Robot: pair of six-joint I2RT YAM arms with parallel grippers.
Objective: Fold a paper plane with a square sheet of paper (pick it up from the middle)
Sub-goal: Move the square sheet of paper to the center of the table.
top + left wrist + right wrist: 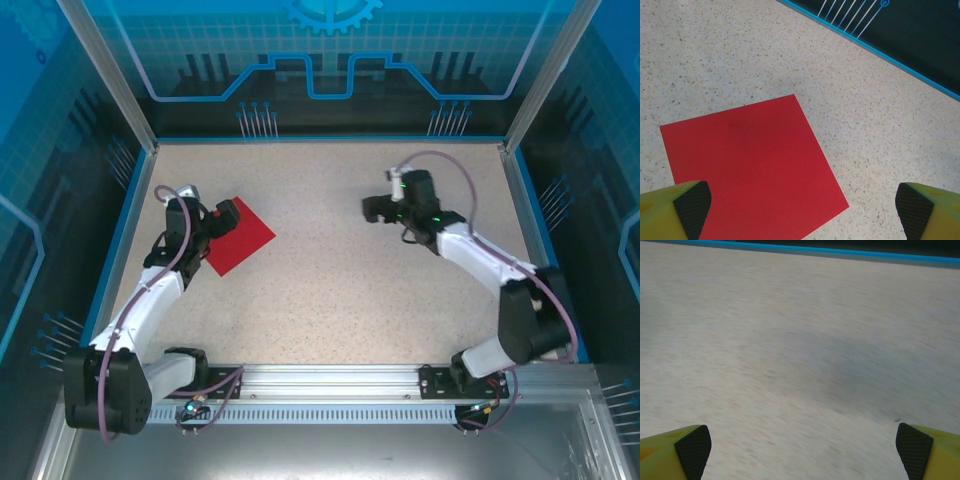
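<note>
No folds yet: your square sheet of paper (pixel 245 238) lies flat mid-left; left tool (pixel 222 215) and right tool (pixel 376 208) gape empty.

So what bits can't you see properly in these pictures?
- Top view: the left tool covers the red paper's left corner.
- Left wrist view: the paper's near corner is cut off by the bottom edge.
- Right wrist view: the table is blurred, its speckles smeared.

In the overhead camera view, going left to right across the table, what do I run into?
Left to right: blue left table rim → thin bright red square sheet of paper → black right gripper, jaws open → blue right table rim.
</note>
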